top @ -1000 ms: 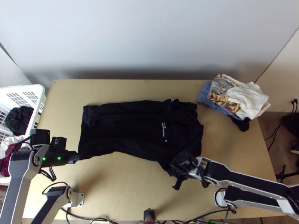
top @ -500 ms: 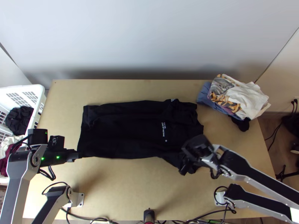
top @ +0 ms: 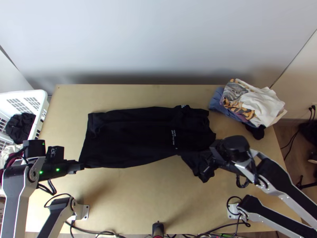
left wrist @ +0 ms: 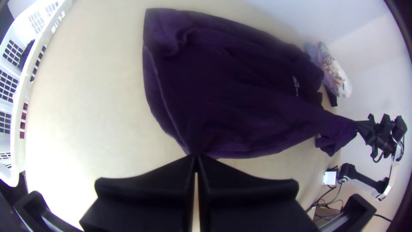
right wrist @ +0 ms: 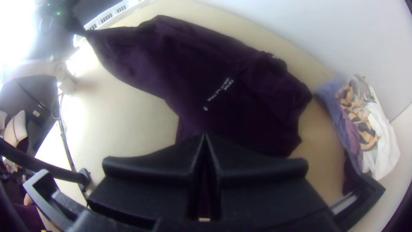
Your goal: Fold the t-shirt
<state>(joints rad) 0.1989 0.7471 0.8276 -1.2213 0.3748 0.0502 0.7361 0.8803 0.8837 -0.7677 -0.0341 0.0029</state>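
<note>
At the middle of the counter (top: 126, 198), the shirt (top: 130, 137) lies mostly flat and lengthwise, its hem end toward 9 o'clock and its collar end toward 3. The left hand (top: 81, 166) is narrow, pinching the hem corner at the shirt's 8 o'clock. The right hand (right wrist: 205, 136), narrow too, grips the near sleeve at about 4 o'clock, where the cloth bunches and juts out toward 5. At the shirt's 1 o'clock the other sleeve seems to lie tucked in over the body, print (top: 173, 137) beside it.

The step in hand looks like setting up the second lengthwise fold, the far side probably being done. The next move calls for both hands to lift together and carry the near edge toward 12 o'clock, with enough tension that the middle does not sag. The bunched sleeve could land crumpled unless it is laid in flat. The pile (top: 253, 101) sits at the counter's 2 o'clock, the basket (top: 39, 94) at 9.
</note>
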